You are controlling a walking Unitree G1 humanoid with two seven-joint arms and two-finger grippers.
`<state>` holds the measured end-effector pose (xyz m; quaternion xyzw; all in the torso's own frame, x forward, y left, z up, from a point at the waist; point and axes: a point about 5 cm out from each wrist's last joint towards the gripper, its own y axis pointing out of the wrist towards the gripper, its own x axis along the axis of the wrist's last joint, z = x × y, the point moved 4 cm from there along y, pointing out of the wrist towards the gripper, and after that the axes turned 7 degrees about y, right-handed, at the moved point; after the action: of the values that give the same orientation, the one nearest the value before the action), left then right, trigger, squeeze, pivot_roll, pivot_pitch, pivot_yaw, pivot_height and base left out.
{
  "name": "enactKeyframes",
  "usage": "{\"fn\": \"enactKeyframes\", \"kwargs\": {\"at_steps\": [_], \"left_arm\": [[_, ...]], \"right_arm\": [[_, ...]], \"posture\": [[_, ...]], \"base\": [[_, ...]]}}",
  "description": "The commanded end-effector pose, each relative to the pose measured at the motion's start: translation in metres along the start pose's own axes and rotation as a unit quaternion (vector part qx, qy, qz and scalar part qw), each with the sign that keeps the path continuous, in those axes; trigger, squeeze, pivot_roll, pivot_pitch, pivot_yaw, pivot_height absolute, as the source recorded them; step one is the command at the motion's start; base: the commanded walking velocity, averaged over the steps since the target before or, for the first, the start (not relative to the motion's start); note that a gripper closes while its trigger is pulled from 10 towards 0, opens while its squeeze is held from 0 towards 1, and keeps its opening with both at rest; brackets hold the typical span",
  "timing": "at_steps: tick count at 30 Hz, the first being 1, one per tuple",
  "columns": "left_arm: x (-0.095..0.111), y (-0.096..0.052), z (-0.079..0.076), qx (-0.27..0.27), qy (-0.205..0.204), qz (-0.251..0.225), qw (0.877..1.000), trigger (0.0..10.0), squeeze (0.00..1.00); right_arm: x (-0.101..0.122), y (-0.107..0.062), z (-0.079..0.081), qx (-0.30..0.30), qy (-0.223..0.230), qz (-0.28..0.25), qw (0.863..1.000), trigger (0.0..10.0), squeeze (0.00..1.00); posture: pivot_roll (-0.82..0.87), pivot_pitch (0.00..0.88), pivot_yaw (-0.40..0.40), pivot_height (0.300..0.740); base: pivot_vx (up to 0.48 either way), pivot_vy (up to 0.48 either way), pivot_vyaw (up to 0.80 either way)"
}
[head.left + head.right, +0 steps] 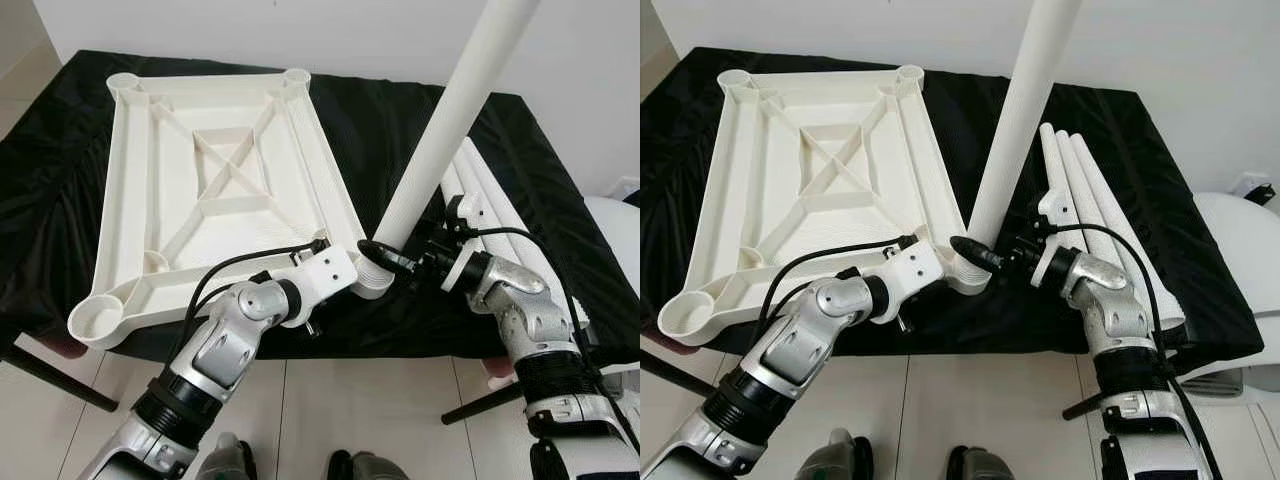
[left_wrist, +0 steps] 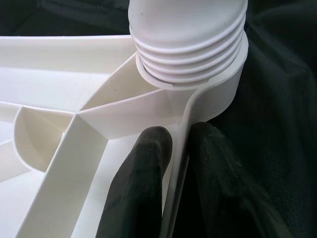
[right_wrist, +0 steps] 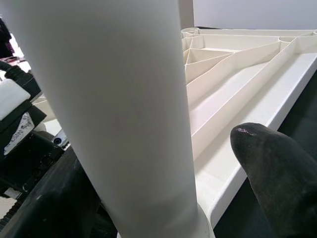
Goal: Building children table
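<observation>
A white plastic tabletop (image 1: 130,200) lies upside down on the black-covered table. A long white leg (image 1: 450,120) stands tilted in the near right corner socket (image 1: 372,283), with its threaded end (image 2: 190,54) partly down in the socket. My left gripper (image 2: 181,136) is shut on the tabletop's rim just beside that socket, one finger on each side of the wall. My right gripper (image 1: 385,255) straddles the leg near its base. One finger (image 3: 277,173) stands apart from the leg, so the gripper is open. Three spare legs (image 1: 1080,190) lie side by side to the right.
The black cloth (image 1: 60,150) covers the whole table, which stands against a white wall. The near edge of the table runs just under both wrists, with tiled floor (image 1: 380,410) below. A white rounded object (image 1: 620,230) stands past the table's right end.
</observation>
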<state>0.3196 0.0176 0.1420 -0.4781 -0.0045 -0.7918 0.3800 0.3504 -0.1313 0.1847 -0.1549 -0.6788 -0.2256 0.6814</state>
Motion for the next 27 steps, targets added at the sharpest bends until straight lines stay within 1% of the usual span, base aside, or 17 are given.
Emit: {"fn": "enactKeyframes", "kwargs": {"at_steps": [1,4,9,12,13,14,15,16,27], "left_arm": [[0.010,-0.002,0.002,0.006,0.016,-0.017,1.000,10.0,0.00],[0.011,-0.001,0.000,0.004,0.016,-0.019,1.000,10.0,0.00],[0.011,0.000,0.000,0.004,0.016,-0.020,1.000,10.0,0.00],[0.012,0.000,0.002,0.007,0.015,-0.020,1.000,10.0,0.00],[0.011,-0.001,0.003,0.009,0.014,-0.020,1.000,10.0,0.00],[0.011,-0.001,0.004,0.010,0.013,-0.019,1.000,10.0,0.00],[0.011,-0.001,0.004,0.010,0.013,-0.019,1.000,10.0,0.00],[0.011,-0.001,0.004,0.011,0.013,-0.018,1.000,10.0,0.00],[0.011,-0.002,0.005,0.014,0.013,-0.018,1.000,10.0,0.00]], "right_arm": [[0.001,-0.003,-0.004,0.004,-0.005,0.001,1.000,10.0,0.00],[-0.004,-0.001,-0.003,0.020,-0.001,0.008,1.000,10.0,0.00],[-0.005,-0.001,-0.003,0.023,0.000,0.009,1.000,10.0,0.00],[-0.011,0.002,-0.007,0.021,-0.007,0.022,1.000,10.0,0.00],[-0.013,0.003,-0.008,0.025,-0.008,0.026,0.999,6.3,0.00],[-0.015,0.003,-0.008,0.029,-0.006,0.029,0.999,3.7,0.00],[-0.015,0.003,-0.008,0.029,-0.006,0.029,0.999,3.7,0.00],[-0.016,0.004,-0.009,0.034,-0.003,0.029,0.999,0.0,0.00],[-0.019,0.000,-0.006,0.051,0.000,0.024,0.998,0.0,0.00]], "posture": [[-0.07,0.092,-0.036,0.740],[-0.07,0.096,-0.036,0.740],[-0.07,0.097,-0.037,0.740],[-0.06,0.099,-0.043,0.740],[-0.06,0.099,-0.043,0.740],[-0.06,0.099,-0.043,0.740],[-0.06,0.099,-0.043,0.740],[-0.06,0.099,-0.045,0.740],[-0.06,0.100,-0.053,0.740]], "base": [[0.000,0.000,0.00],[0.000,0.000,0.00],[0.000,0.000,0.00],[0.000,0.000,0.00],[0.000,0.000,0.00],[0.000,0.000,0.00],[0.000,0.000,0.00],[0.000,0.000,0.00],[0.000,0.000,0.00]]}}
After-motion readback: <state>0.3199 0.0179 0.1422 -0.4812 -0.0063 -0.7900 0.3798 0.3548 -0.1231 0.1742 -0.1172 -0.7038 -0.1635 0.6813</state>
